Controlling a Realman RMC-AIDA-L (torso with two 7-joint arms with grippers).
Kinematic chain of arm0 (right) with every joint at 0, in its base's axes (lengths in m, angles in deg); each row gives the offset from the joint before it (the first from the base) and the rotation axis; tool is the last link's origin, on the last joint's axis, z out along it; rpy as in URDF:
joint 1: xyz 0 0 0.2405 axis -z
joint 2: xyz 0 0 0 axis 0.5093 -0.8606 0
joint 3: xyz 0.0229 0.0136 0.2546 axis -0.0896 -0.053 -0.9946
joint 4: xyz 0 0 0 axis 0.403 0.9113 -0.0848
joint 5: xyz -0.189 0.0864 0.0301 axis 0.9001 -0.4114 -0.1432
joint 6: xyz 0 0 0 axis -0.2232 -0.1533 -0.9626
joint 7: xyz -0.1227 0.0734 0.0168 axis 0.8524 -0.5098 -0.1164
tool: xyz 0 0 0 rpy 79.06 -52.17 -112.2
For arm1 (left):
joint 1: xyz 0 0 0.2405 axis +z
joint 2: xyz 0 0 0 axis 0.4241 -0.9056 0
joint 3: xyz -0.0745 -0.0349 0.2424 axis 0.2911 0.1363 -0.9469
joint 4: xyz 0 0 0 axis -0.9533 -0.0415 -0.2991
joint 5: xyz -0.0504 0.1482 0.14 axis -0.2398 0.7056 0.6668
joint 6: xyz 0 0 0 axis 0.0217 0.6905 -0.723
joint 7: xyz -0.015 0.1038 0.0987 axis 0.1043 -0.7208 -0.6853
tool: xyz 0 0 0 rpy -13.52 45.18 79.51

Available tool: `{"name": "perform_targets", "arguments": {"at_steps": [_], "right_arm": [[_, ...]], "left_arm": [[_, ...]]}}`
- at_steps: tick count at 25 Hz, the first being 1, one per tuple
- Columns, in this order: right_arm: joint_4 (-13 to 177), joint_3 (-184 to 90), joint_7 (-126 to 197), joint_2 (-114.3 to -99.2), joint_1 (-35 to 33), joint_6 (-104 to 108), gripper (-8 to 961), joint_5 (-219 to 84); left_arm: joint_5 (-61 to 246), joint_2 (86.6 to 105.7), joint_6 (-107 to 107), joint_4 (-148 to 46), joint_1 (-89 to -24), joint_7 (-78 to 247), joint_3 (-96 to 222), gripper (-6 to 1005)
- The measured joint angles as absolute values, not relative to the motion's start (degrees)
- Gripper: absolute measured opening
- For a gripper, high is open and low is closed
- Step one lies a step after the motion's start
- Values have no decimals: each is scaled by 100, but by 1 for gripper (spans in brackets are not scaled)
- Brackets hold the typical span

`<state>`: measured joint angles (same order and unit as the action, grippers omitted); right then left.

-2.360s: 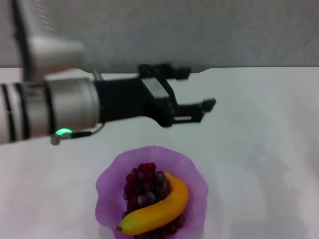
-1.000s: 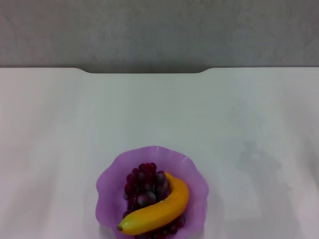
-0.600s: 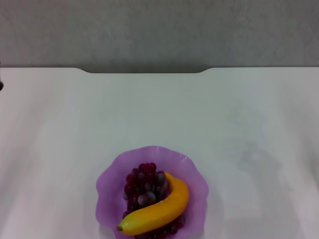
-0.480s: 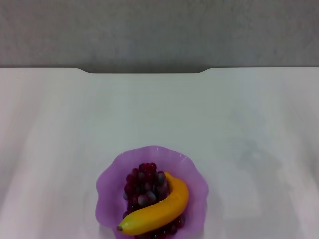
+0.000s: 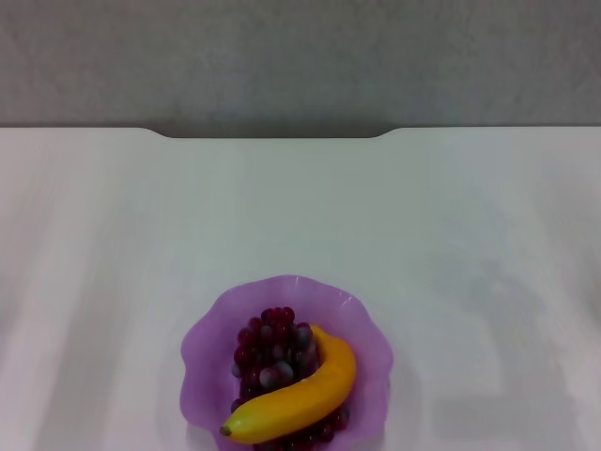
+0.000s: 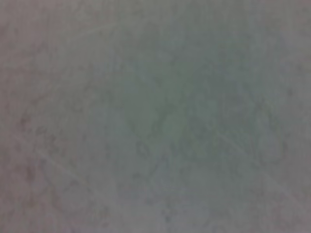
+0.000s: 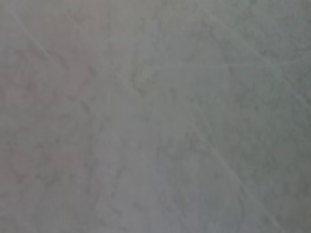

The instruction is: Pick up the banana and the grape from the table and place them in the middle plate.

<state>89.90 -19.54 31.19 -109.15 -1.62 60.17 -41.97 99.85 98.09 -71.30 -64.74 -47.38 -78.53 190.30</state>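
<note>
The middle plate (image 5: 374, 331) is seen at the 6 o'clock edge of the head view, resting on the white desk (image 5: 300, 216). The grape (image 5: 270, 349) is held inside it, toward the plate's 10 o'clock side, and the banana (image 5: 302, 394) is laid across the bunch, its dark tip pointed to 8 o'clock. Only a blank grey surface is shown in both wrist views. Neither end effector is in view, so how their fingers stand cannot be told.

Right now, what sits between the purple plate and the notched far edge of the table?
Nothing: in the head view only bare white table runs from the middle plate, holding the banana and the grape, to the far edge. Neither gripper shows.
</note>
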Motion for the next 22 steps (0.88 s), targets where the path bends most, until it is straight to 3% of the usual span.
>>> {"name": "perform_targets", "arguments": {"at_steps": [22], "right_arm": [[8463,-2149,3085,-10890,-289,4676,23,-4220]], "left_arm": [[9817,9786,-6784,-6318,-4982,-7787,19009,78]]}}
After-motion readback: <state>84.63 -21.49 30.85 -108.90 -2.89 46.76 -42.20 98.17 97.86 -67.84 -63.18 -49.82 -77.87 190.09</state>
